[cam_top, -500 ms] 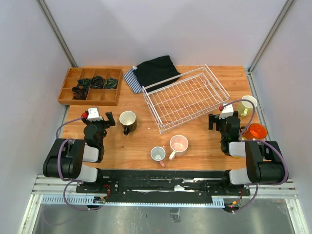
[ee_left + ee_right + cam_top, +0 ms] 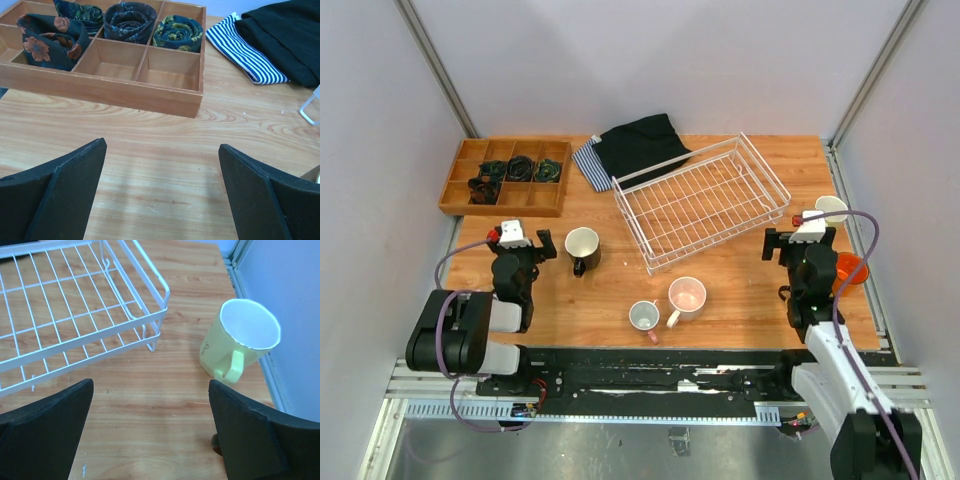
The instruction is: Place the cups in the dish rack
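Near yellow-green mug [image 2: 240, 340], right end effector [image 2: 150, 390] spread wide, empty, left end effector [image 2: 162, 145] likewise

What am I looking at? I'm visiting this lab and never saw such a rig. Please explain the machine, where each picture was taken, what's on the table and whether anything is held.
The machine is a left arm and a right arm, bolted at the near edge of a table. One picture is from a camera above and behind them. The other two are from a camera on each wrist, looking past the left pincer and the right pincer; both are open and empty. On the table stand an empty dish rack, a black cup, a pale pink cup, a small pink cup, a yellow-green cup and an orange cup. Farther back are a wooden tray with rolled cloths, a dark cloth and a striped cloth.
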Robot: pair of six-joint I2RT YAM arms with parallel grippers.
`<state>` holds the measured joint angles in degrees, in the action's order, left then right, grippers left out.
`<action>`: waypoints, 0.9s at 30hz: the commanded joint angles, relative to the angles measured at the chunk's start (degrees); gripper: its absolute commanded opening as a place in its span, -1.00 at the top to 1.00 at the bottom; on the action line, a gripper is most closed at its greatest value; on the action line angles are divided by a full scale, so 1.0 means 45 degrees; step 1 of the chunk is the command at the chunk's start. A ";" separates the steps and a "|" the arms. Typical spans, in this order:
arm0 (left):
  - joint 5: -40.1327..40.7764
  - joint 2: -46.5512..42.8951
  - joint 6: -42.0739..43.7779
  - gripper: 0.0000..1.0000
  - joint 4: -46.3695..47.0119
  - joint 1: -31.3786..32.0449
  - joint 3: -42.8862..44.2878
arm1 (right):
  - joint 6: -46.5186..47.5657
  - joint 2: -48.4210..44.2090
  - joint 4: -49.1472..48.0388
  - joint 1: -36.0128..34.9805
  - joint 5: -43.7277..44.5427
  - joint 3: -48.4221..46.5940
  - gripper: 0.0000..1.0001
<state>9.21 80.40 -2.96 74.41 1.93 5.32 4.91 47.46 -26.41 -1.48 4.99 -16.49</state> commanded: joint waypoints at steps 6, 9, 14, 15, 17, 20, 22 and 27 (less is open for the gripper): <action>-0.1290 -0.2879 0.0501 -0.99 -0.8473 -0.0117 0.3286 | -0.0780 -0.1586 0.5968 0.0245 0.0029 -0.2988 -0.97; -0.2182 -0.3763 0.0775 -0.99 -1.0292 -0.0117 0.4132 | -0.1336 -0.0281 0.8601 0.0250 -0.0406 -0.5033 -0.97; -0.3193 -0.3661 0.1076 -0.60 -1.4566 -0.0117 0.6861 | -0.1894 0.0795 1.0027 0.0247 -0.2167 -0.7263 -0.99; -0.3440 -0.3523 0.0957 -0.59 -1.5259 -0.0117 0.7359 | -0.1943 0.0944 1.0164 0.0232 -0.2619 -0.7640 -0.96; -0.4057 -0.3338 0.0847 -0.59 -1.6521 -0.0117 0.8227 | -0.1921 0.1254 1.0382 0.0120 -0.3290 -0.8361 -0.90; -0.4660 -0.3104 0.0656 -0.61 -1.7973 -0.0117 0.9226 | -0.1874 0.1835 1.1001 -0.0129 -0.3831 -0.9494 -0.85; -0.4965 -0.2691 0.0782 -0.60 -1.9036 -0.0117 0.9913 | -0.2011 0.2161 1.1400 -0.0305 -0.3969 -1.0123 -0.81; -0.5972 -0.1512 0.1640 -0.43 -2.1643 -0.0098 1.1335 | -0.2697 0.2922 1.2102 -0.0483 -0.5036 -1.1200 -0.69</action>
<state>-11.73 70.43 1.02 -9.19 1.76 52.45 -3.88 58.67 22.96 -2.59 -11.97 -63.40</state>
